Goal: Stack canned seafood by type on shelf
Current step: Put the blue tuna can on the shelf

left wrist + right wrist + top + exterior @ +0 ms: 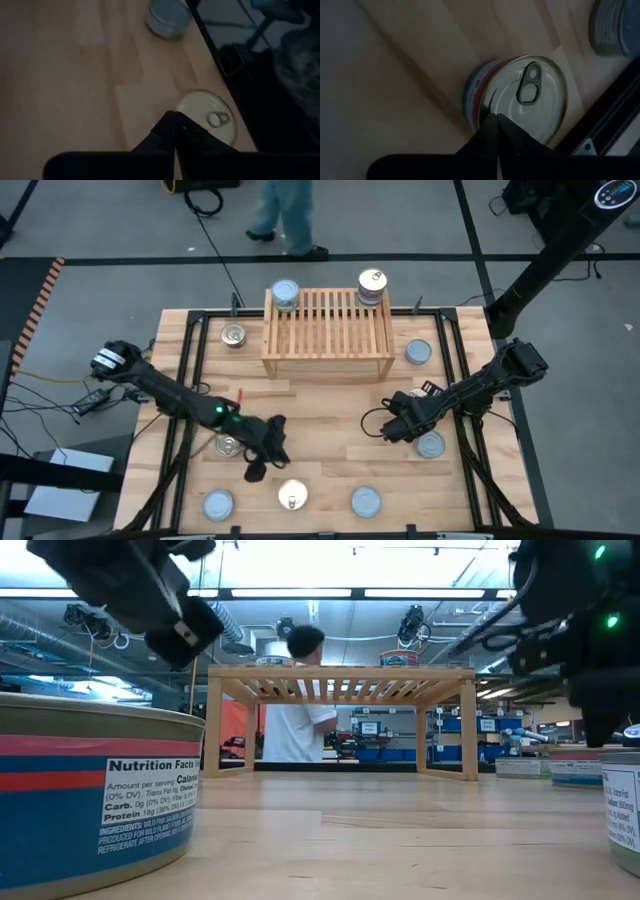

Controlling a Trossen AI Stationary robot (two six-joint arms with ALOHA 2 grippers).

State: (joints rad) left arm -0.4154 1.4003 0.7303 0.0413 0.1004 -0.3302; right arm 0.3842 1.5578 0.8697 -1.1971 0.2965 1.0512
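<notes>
Both my jaws are clenched empty. My left gripper hovers beside a golden-lid tin near the surface's front edge. Open wide, descend squarely, then carry it to the shelf.

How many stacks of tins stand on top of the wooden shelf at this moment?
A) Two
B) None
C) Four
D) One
A: the high view shows two on the shelf, a silvery-lidded stack at its back left corner and a golden pull-tab stack at its back right corner; the other tins lie on the table.
</notes>
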